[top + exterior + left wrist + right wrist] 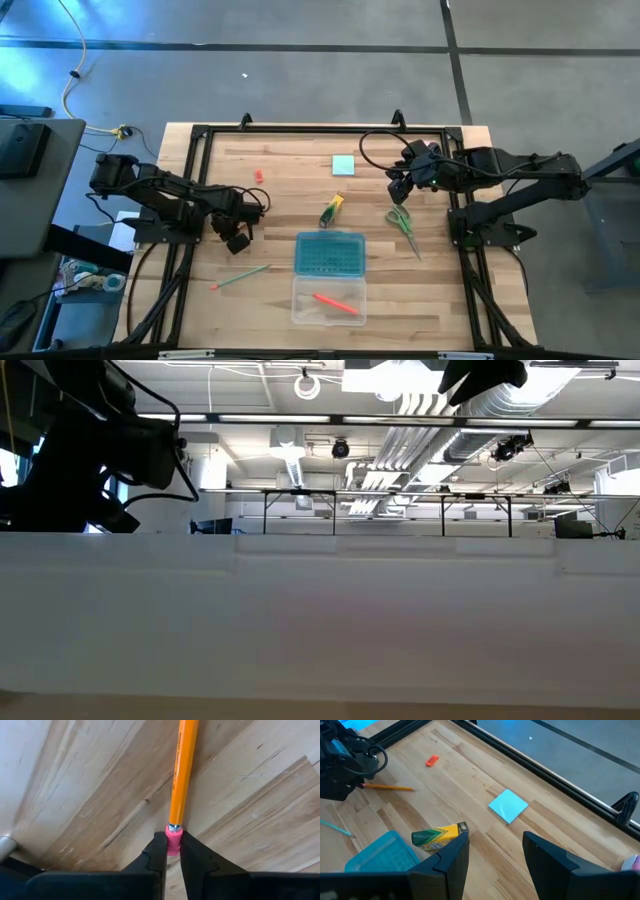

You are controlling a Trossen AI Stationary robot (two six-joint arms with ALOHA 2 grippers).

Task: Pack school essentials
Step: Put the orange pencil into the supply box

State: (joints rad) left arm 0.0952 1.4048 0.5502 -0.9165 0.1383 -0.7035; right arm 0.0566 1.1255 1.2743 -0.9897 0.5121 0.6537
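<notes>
Your left end effector [171,851] is pinched on the pink rubber tip of an orange pencil [182,775]. The pencil is long, thin and smooth, with a small silver band just above the rubber. It points away from the two dark fingers [155,857] over the pale, streaky wood of the table [75,795]. In the right wrist view you can see the same pencil [387,786] sticking out from the left end effector [355,780], low over the boards.

From above, the left end effector [237,238] sits at the left side of the table [440,290]. Its arm is bent and reaches in from the left edge.

A thin green pencil [240,276] lies flat a little nearer the front. A tiny red piece [258,175] lies alone farther back. The yellow and green marker box [440,836] is blocky, like cardboard, and lies near the middle. The light-blue square note pad [508,805] lies flat near the back edge. The green-handled scissors [402,227] lie shut on the right.

A clear plastic box [329,301] sits open at the front, with a red pen [336,303] inside. Its teal lid [329,253] has a bumpy grid.

Your right end effector [495,847] is partly open and holds nothing. It hangs above the table near the scissors, with its arm stretched in from the right side.
</notes>
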